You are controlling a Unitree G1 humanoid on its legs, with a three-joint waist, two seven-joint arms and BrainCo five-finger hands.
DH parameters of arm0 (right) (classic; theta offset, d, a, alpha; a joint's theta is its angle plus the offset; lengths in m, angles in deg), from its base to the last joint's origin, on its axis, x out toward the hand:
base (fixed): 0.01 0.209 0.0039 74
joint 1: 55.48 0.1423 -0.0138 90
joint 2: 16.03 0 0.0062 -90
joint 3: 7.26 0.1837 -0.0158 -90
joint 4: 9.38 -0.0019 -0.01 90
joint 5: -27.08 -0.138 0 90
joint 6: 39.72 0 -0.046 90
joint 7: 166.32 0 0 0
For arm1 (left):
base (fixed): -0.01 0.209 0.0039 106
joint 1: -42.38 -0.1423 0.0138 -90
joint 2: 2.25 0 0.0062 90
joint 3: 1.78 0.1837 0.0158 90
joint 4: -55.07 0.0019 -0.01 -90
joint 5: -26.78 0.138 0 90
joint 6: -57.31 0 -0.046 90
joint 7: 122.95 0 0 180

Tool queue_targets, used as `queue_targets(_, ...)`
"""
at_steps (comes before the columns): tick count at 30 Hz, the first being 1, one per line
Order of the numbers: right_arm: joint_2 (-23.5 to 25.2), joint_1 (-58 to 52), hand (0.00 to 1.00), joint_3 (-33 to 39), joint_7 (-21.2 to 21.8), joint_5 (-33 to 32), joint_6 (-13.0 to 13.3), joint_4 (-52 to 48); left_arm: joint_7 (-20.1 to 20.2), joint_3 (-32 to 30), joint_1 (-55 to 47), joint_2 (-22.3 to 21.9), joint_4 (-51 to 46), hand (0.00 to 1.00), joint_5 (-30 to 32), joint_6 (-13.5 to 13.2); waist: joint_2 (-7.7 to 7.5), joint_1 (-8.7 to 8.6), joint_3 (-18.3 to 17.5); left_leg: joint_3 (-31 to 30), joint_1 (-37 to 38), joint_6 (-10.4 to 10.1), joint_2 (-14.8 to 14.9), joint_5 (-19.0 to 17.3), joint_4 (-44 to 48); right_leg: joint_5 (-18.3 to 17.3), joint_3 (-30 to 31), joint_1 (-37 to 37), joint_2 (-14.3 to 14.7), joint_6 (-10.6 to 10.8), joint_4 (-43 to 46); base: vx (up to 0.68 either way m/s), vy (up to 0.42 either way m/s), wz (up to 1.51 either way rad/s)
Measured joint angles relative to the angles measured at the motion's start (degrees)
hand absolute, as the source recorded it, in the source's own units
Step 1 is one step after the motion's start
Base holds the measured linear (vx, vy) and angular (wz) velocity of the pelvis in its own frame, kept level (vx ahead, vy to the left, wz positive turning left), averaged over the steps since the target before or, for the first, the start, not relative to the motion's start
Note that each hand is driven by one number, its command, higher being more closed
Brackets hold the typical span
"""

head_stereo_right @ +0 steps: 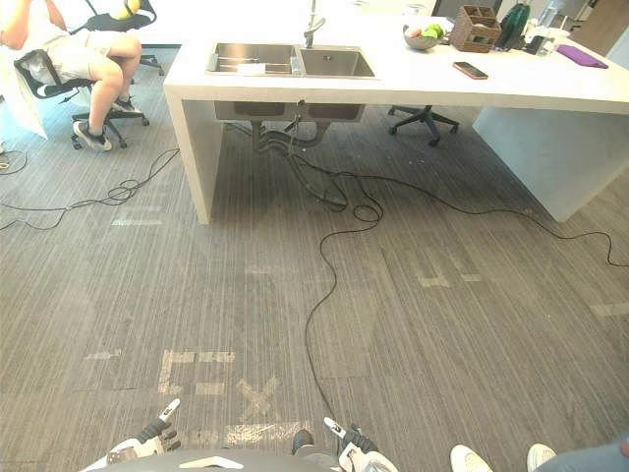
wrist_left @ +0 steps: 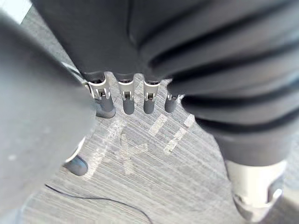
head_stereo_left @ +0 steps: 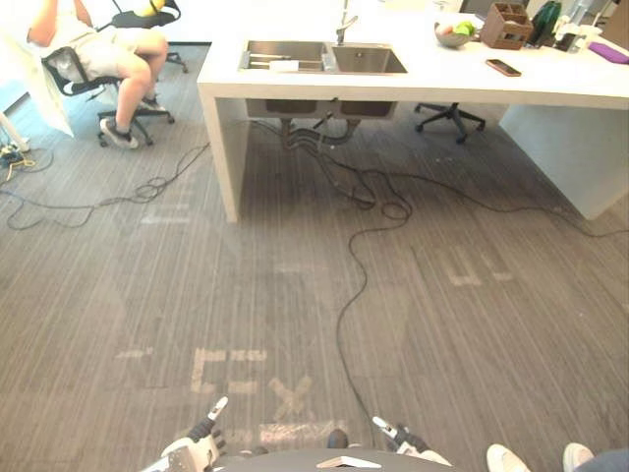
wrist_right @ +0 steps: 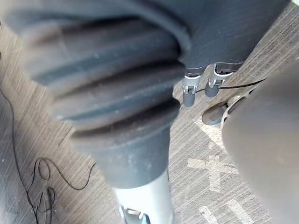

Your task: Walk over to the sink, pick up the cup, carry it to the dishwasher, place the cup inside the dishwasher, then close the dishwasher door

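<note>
The double steel sink point(head_stereo_left: 371, 61) is set in a white counter point(head_stereo_left: 423, 87) far ahead across the floor, with a tap point(head_stereo_left: 344, 24) behind it. A small white item point(head_stereo_left: 283, 65) lies at the front of the left basin; what it is I cannot tell. My left hand point(head_stereo_left: 197, 448) and right hand point(head_stereo_left: 408, 439) hang low at my sides, far from the sink. In the wrist views the left hand's fingers point(wrist_left: 127, 100) and the right hand's fingers point(wrist_right: 189, 93) point straight down at the floor, holding nothing.
A black cable point(head_stereo_left: 356, 265) snakes across the grey floor toward the counter's underside. A person sits on an office chair point(head_stereo_left: 74, 69) at the far left. Another chair point(head_stereo_left: 450, 116) stands behind the counter. A person's white shoes point(head_stereo_left: 531, 458) are at my right.
</note>
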Motion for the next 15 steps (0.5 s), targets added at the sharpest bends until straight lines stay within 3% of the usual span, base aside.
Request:
queue_targets(3, -0.07, -0.50, 0.00, 0.06, 0.05, -4.88, -1.20, -0.66, 0.21, -0.59, 0.09, -0.16, -0.16, 0.00, -0.24, 0.00, -0.02, 0.02, 0.06, 1.55, -0.49, 0.75, 0.11, -0.61, 0.01, -4.49, 0.11, -5.06, -1.02, -0.11, 9.22, -0.02, 0.039, -0.14)
queue_targets(5, 0.17, -0.90, 0.00, 0.07, 0.60, -6.23, -1.97, -2.12, 0.75, -0.24, 0.33, 0.15, -0.21, 0.00, 0.15, 0.34, -0.61, -0.05, 0.23, 2.06, -0.44, 1.16, -0.78, -0.93, 0.02, -8.11, -0.51, -8.98, -3.19, 0.46, 17.46, 0.04, 0.035, -0.12)
queue_targets(6, 0.09, -0.79, 0.00, 0.29, 0.79, -6.52, -2.26, -2.20, 1.40, 0.24, 0.80, 0.51, -0.20, 0.00, 0.09, 0.49, -0.88, -0.21, 0.44, 2.04, -0.27, 1.42, -1.37, -1.28, 0.05, -9.85, -1.25, -11.96, -4.87, 0.67, 24.17, 0.07, 0.024, -0.11)
queue_targets(7, 0.02, 0.40, 0.00, 1.10, 0.91, -6.50, -2.44, -2.41, 1.41, 0.25, 0.89, 0.56, -0.11, 0.00, 0.04, 0.48, -0.94, -0.16, 1.19, 2.14, -0.32, 1.49, -1.24, -2.14, 1.53, -10.51, -2.04, -16.78, -6.75, -0.90, 35.63, 0.06, 0.004, -0.06)
queue_targets(8, 0.02, 0.43, 0.00, 1.18, 0.90, -6.47, -2.43, -2.73, 1.32, 0.19, 0.93, 0.62, -0.28, 0.00, 0.03, 0.48, -0.95, -0.24, 1.72, 1.96, -0.52, 1.48, -1.12, -3.04, 3.06, -9.76, -2.37, -18.92, -7.87, -2.08, 41.19, 0.09, -0.012, 0.12)
queue_targets(9, 0.15, 0.17, 0.00, 1.58, 0.89, -6.58, -2.38, -3.59, 1.07, -0.35, 0.99, 0.71, -0.84, 0.00, 0.14, 0.49, -1.54, -0.31, 2.42, 1.00, -0.52, 1.47, -0.97, -5.09, 6.01, -6.66, -2.29, -22.06, -9.85, -3.18, 49.45, 0.14, -0.040, 0.33)
queue_targets(10, 0.42, -0.05, 0.00, 2.31, 0.87, -6.58, -2.34, -4.71, 0.31, -0.69, 0.99, 0.65, -0.83, 0.00, 0.28, 0.50, -1.09, -0.68, 3.21, -0.58, 0.32, 1.47, -0.64, -6.54, 8.01, -2.56, -1.54, -24.68, -10.99, -2.68, 56.39, 0.18, -0.056, 0.40)
queue_targets(11, 0.34, -0.05, 0.00, 2.37, 0.80, -6.79, -2.33, -4.91, 0.02, -0.71, 1.33, 0.62, -0.89, 0.00, 0.82, 0.46, -1.38, -0.83, 3.62, -1.15, 0.88, 1.46, -0.29, -7.17, 8.98, -3.05, -1.17, -25.99, -10.71, -1.80, 58.51, 0.25, -0.083, 0.51)
queue_targets(12, 0.30, -0.20, 0.00, 2.31, 0.56, -7.28, -2.40, -5.46, 0.10, -0.61, 1.54, 0.48, -1.40, 0.00, 2.75, 0.26, -0.59, -1.13, 3.56, -2.29, 1.25, 1.08, 1.31, -8.73, 11.48, -6.88, -1.62, -26.46, -10.26, -1.32, 57.61, 0.29, -0.104, 0.49)
queue_targets(13, 0.67, -0.79, 0.00, 2.20, 0.43, -7.40, -2.32, -6.63, 0.59, -0.52, 1.88, 0.24, -1.42, 0.00, 4.86, -0.24, -0.24, -0.99, 3.57, -3.11, 0.96, 0.20, 2.76, -10.13, 13.04, -8.42, -3.41, -26.49, -9.60, -1.04, 50.68, 0.27, -0.111, 0.48)
queue_targets(14, 0.92, -1.08, 0.00, 2.24, 0.43, -7.42, -2.03, -6.78, 0.68, -0.43, 2.07, 0.12, -1.33, 0.00, 5.47, -0.68, -0.23, -1.10, 3.56, -3.51, 1.00, -0.22, 3.25, -10.44, 13.20, -8.31, -4.62, -26.09, -9.47, -0.99, 44.76, 0.34, -0.169, 0.41)
queue_targets(15, 1.27, -1.00, 0.00, 2.68, 0.43, -7.53, -1.51, -6.75, 0.70, -0.31, 2.54, 0.04, -1.30, 0.00, 6.63, -1.04, -0.20, -1.06, 3.57, -3.76, 0.65, -1.24, 4.22, -11.11, 13.71, -6.66, -6.10, -25.21, -8.86, -0.76, 31.09, 0.30, -0.169, 0.28)
